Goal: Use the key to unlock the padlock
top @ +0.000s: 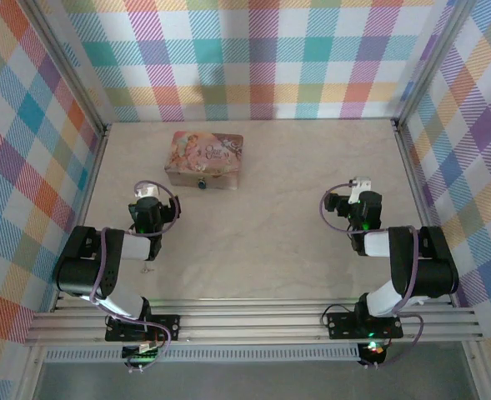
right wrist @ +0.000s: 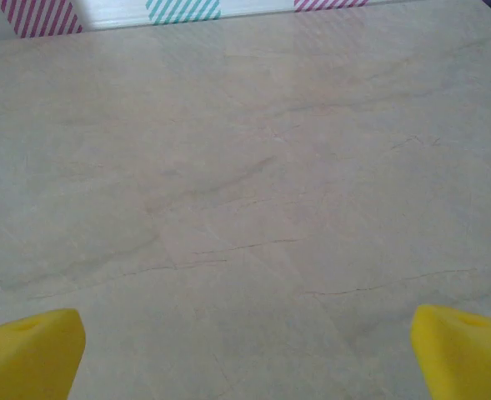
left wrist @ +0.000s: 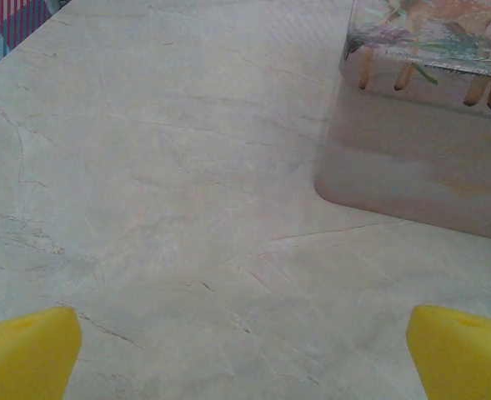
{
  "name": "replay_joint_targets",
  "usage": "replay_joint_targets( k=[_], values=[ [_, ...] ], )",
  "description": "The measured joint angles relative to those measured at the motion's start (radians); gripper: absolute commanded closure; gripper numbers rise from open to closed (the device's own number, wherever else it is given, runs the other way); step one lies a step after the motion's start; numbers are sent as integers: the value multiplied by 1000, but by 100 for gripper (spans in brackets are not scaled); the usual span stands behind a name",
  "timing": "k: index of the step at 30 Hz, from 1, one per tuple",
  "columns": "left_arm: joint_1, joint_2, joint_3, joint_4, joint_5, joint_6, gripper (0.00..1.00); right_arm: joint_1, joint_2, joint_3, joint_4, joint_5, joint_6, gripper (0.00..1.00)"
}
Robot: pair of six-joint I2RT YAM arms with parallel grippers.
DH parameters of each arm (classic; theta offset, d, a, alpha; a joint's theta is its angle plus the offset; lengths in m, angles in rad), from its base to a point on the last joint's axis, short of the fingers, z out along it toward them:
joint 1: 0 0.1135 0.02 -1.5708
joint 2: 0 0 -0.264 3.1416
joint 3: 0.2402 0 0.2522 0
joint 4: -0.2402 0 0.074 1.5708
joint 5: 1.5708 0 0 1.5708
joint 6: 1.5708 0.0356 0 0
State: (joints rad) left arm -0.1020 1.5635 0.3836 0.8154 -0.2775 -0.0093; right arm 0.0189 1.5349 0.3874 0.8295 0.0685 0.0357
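Box (top: 205, 159), floral and shut, sits by the far edge of the counter (top: 262, 242); left tool (left wrist: 243, 352) and right tool (right wrist: 247, 352) both gape, empty.

Top cam: high, behind the arm bases, looks down and toward 12 o'clock, whole table (top: 270, 242) in frame. Left wrist cam: low, close to the surface, facing 12; tin box (left wrist: 420, 167) at its 2 o'clock, shared with top. Right wrist cam: low, close, faces back wall (right wrist: 112, 12) at 12.
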Motion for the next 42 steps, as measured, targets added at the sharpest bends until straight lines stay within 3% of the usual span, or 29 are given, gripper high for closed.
replay_joint_targets(
  k=[39, 42],
  values=[
    [0, 0, 1, -1, 0, 0, 0, 0, 0, 0, 0, 0, 0, 0],
    [0, -10, 25, -55, 3, 0, 0, 0, 0, 0, 0, 0, 0, 0]
  ],
)
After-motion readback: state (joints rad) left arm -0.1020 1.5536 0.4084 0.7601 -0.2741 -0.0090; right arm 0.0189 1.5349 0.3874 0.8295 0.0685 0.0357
